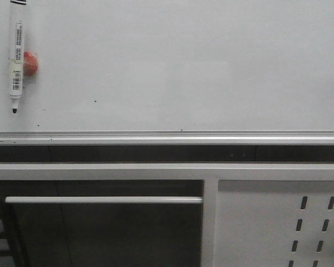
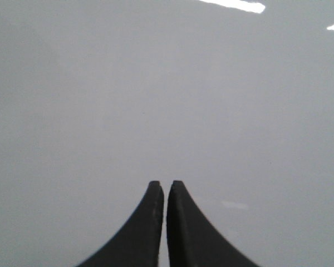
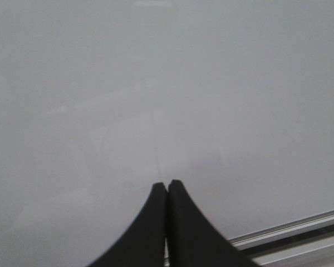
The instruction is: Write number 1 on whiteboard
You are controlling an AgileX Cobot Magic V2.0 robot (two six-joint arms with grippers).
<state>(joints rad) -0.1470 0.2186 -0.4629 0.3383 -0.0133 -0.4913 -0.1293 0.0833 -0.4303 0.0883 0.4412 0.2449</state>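
Nearest, the perforated panel (image 1: 278,222) is seen below the whiteboard (image 1: 183,67). Both the left gripper (image 2: 165,192) and the right gripper (image 3: 167,189) are closed on nothing. No number 1 is yet drawn. Near the board's far left edge a marker (image 1: 16,55) lies uncapped; being light, stiff and smooth, it is best gripped mid-barrel.

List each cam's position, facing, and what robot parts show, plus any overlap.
Front: faces forward at the whiteboard, marker at upper left; no arms visible.
Left wrist: on left arm, facing blank board; left gripper shut.
Right wrist: on right arm, facing board and its frame edge; right gripper shut.
Shared: all see the whiteboard.
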